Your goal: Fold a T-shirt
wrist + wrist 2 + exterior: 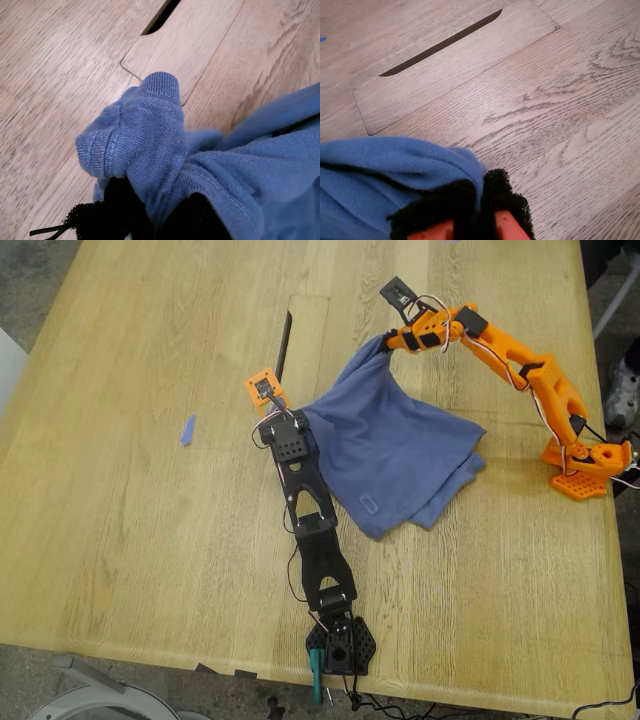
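Slate-blue cloth T-shirt point(395, 455) lifted off the pale wooden tabletop point(150, 520).
My first gripper point(150, 212) and my second gripper point(475, 200) each have their fingers pinched on its hem.

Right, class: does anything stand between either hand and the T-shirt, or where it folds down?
Nothing visible: my first hand and my second hand both grip the T-shirt; the blue scrap lies well aside.

The wooden table point(150, 540) carries the T-shirt point(400, 455) (partly lifted) and a blue scrap point(188, 430).
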Controlling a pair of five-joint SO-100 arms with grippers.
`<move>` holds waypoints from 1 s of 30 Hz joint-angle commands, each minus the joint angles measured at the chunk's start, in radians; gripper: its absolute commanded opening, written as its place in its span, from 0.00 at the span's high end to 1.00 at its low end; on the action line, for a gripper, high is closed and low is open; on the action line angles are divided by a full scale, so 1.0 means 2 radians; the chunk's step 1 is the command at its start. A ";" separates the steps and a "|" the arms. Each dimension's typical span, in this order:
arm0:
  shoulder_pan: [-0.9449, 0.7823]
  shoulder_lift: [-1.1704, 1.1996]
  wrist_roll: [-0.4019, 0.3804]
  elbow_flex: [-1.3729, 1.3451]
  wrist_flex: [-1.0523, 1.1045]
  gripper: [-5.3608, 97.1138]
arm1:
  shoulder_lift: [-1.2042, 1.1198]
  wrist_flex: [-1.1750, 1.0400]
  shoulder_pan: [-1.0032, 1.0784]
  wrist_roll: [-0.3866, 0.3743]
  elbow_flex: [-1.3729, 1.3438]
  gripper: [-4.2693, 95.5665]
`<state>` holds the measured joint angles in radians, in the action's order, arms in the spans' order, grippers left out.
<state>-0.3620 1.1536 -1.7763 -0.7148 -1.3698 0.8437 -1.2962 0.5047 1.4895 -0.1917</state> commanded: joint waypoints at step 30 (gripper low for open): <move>0.044 0.152 -0.008 0.025 -0.235 0.95 | 0.390 -0.199 0.020 -0.005 -0.390 0.96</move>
<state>-0.2424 1.2625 -1.7886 -0.6381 -1.7825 1.5002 -1.6889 0.5047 1.4834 -0.9388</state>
